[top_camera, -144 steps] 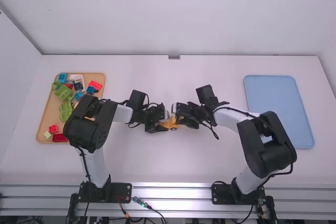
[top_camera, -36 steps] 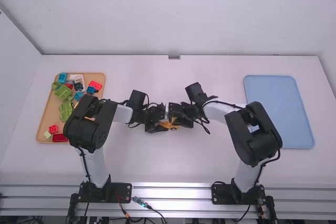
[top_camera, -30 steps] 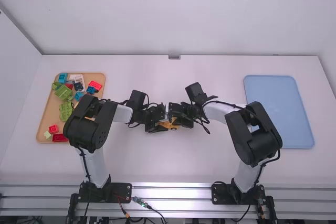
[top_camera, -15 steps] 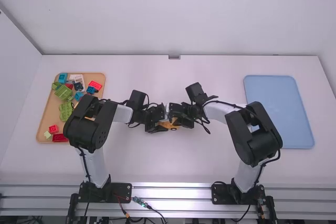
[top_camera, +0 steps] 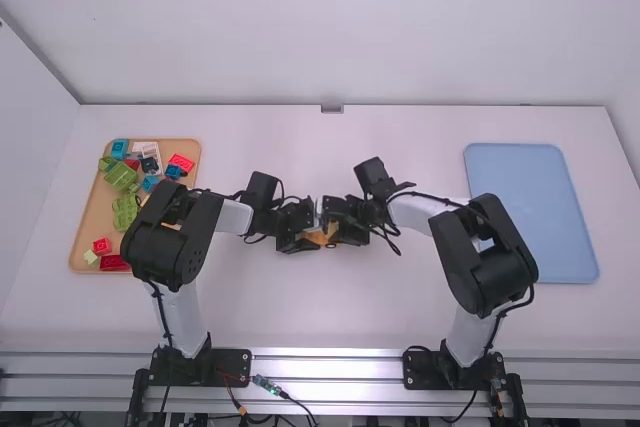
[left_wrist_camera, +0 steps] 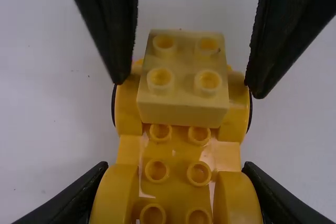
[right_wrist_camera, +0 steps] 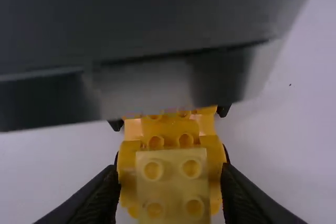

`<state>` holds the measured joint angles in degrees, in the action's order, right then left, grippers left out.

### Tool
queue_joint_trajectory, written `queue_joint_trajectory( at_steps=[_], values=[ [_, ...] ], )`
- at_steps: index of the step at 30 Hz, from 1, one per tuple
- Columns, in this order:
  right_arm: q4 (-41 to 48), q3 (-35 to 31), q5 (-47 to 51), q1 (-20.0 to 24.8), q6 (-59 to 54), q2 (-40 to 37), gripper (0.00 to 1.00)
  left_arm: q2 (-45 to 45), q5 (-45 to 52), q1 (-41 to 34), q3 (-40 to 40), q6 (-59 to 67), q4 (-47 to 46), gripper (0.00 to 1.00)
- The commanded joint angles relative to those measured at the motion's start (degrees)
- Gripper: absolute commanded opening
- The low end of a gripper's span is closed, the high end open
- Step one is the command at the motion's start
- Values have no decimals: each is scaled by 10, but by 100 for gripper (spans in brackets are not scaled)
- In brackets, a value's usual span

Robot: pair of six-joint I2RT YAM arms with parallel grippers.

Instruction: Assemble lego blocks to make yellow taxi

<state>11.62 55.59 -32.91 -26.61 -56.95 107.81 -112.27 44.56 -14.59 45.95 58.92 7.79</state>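
High view: yellow base [top_camera: 318,238] between my left gripper [top_camera: 299,239] and right gripper [top_camera: 343,226]; block tray [top_camera: 86,237] well left of base, blue tray [top_camera: 530,212] well right;
Left wrist view: left gripper [left_wrist_camera: 176,187] clamped on base's sides; pale yellow block [left_wrist_camera: 184,95] atop base;
Right wrist view: right gripper [right_wrist_camera: 170,184] apart, fingers flanking block above base.

We see a broad, flat white table [top_camera: 400,312] with a pale, smooth top. Inside its left edge, towards the far-left corner, we see a light-orange rectangular tray [top_camera: 92,217] lying flat, its long sides running roughly along that edge. Near the right edge, towards the far-right corner, we find a light-blue rectangular tray [top_camera: 530,212] with rounded corners, also flat and well apart from the orange one.
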Motion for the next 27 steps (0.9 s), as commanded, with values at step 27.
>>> queue_joint_trajectory(
  at_steps=[27],
  values=[
    [48,-7,-162,98,-103,-15,47,-21,-110,-1,-21,9,-13,2]
  ],
)
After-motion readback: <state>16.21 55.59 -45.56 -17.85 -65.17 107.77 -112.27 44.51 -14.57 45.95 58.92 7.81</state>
